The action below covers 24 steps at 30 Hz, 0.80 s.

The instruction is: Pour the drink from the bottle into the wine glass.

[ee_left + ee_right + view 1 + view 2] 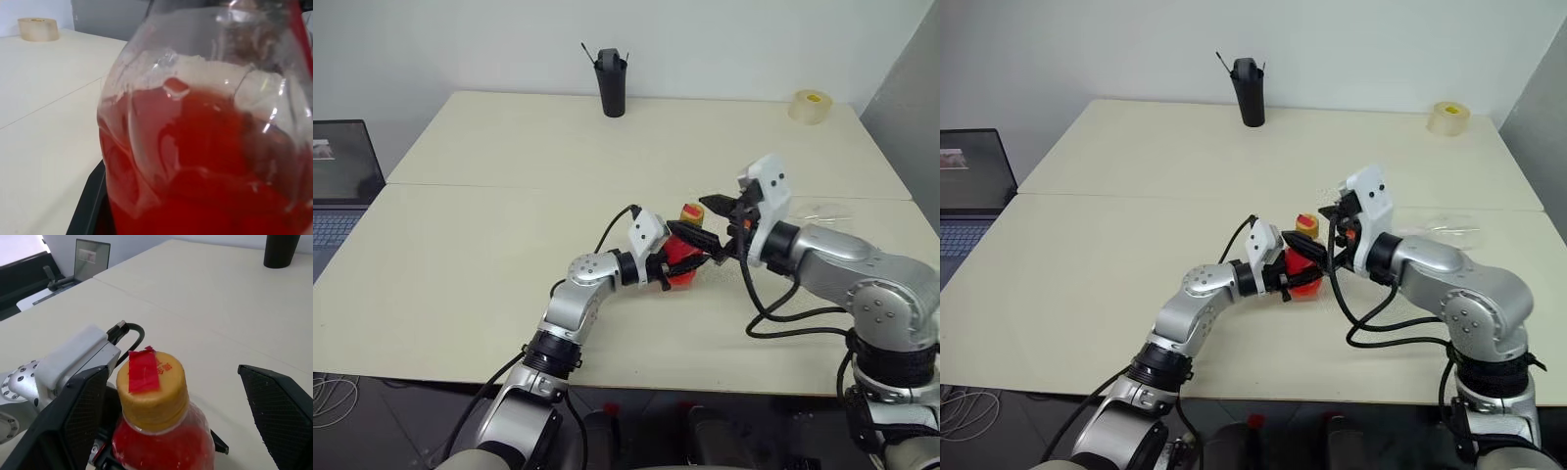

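Note:
My left gripper (pixel 688 257) is shut on the bottle (pixel 679 262), holding it by its ribbed body just above the table. The red drink (pixel 205 171) fills the lower body, and a black finger (pixel 90 205) shows beside it. The yellow cap (pixel 152 382) has a strip of red tape on top. My right gripper (pixel 171 374) is open, one finger on each side of the cap and neither clamping it. The wine glass (pixel 819 210) is a faint clear shape on the table behind my right arm; I cannot tell how it stands.
A tall black cup (pixel 612 83) with sticks in it stands at the table's far edge. A roll of tape (pixel 813 106) lies at the far right corner. A laptop (pixel 342 176) sits off the table's left side. Black cables (pixel 783 318) loop below my right wrist.

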Each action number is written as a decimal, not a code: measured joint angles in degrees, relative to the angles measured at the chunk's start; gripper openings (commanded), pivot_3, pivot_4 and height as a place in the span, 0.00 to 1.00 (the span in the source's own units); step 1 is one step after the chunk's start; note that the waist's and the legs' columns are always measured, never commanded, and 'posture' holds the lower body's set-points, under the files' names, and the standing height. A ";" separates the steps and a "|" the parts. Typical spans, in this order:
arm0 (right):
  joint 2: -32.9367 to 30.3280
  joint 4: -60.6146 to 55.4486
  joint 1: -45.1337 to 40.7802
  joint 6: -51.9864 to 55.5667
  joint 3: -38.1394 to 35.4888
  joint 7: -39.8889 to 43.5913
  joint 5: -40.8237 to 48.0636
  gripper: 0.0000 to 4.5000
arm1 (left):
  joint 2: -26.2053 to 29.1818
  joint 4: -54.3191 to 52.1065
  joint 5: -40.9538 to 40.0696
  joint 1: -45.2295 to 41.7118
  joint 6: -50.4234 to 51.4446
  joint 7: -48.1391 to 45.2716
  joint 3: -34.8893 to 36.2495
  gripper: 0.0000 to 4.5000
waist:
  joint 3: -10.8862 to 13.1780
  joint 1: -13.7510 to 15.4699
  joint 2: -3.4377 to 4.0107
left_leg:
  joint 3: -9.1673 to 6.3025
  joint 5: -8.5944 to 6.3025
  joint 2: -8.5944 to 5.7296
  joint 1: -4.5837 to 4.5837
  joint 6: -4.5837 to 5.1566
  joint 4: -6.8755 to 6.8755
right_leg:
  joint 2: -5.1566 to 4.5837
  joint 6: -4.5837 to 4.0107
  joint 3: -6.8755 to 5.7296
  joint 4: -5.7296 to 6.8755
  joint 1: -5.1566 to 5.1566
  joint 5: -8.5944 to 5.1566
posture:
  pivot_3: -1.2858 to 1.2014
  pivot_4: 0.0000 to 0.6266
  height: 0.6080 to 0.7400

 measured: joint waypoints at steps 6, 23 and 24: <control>0.92 2.81 -1.81 -2.51 0.93 0.41 -2.89 1.00 | -0.01 0.00 0.03 0.05 0.04 0.23 0.00 0.40 | 0.00 -0.01 0.00 | -0.02 0.00 0.01 0.00 0.00 0.00 | 0.00 0.00 -0.01 0.00 0.00 0.00 | 0.52 0.24 1.00; -13.48 -7.40 14.61 2.57 -14.81 8.90 10.09 1.00 | 0.89 0.39 0.25 0.00 -0.09 0.02 0.61 0.40 | -0.01 -0.29 0.02 | -0.02 -0.01 -0.06 0.04 0.03 -0.01 | 0.16 0.01 0.03 0.03 0.02 -0.01 | 0.52 0.24 1.00; -13.31 -8.04 14.18 2.64 -14.33 8.84 11.52 1.00 | 0.72 0.40 0.25 -0.04 -0.14 0.00 0.61 0.40 | -0.01 -0.29 0.01 | -0.04 -0.01 -0.06 0.04 0.03 -0.01 | 0.17 0.01 0.02 0.03 0.03 -0.01 | 0.52 0.24 1.00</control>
